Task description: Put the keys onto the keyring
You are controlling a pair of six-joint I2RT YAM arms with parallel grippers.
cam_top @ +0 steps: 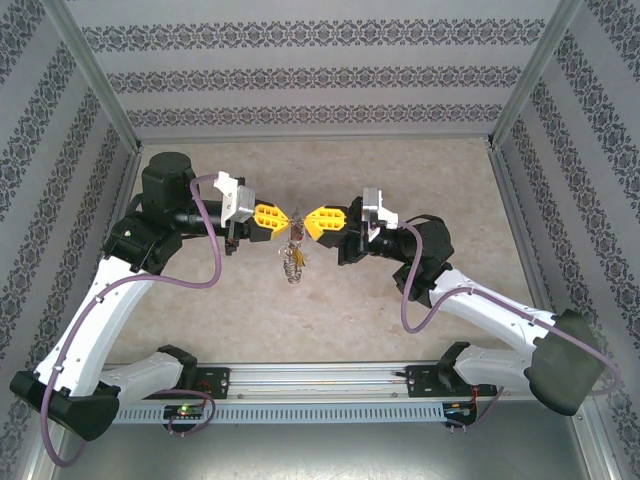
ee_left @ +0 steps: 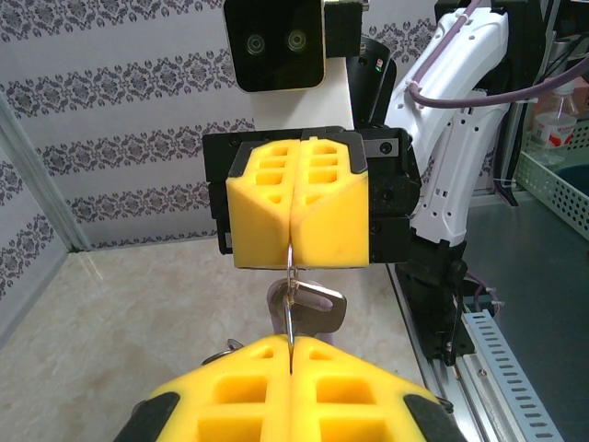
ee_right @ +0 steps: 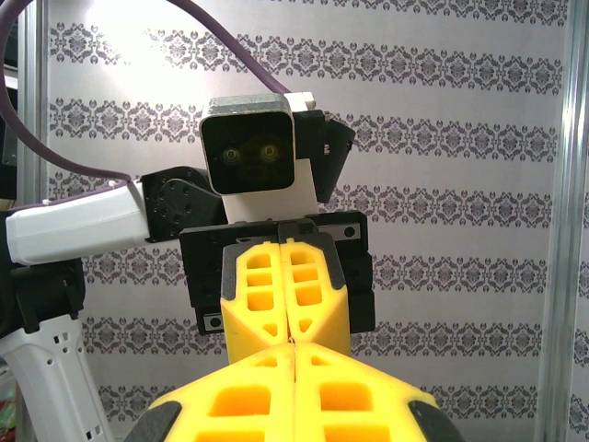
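Note:
Above the middle of the table, my left gripper (cam_top: 287,220) and right gripper (cam_top: 309,220) meet tip to tip. Each is shut on the keyring (ee_left: 291,320), a thin grey wire seen edge-on between the two sets of yellow fingers. A key with a silvery-grey head (ee_left: 320,300) hangs on the wire just behind the left gripper (ee_left: 292,344), below the right gripper (ee_left: 293,263). A bunch of small silvery keys (cam_top: 293,262) dangles under the grippers. In the right wrist view the right gripper (ee_right: 294,350) nearly touches the left gripper (ee_right: 291,333), and the ring is mostly hidden there.
The beige tabletop (cam_top: 400,170) lies beneath, walled by patterned panels on three sides. A metal rail (cam_top: 320,385) with the arm bases runs along the near edge. Purple cables (cam_top: 215,250) loop off both arms.

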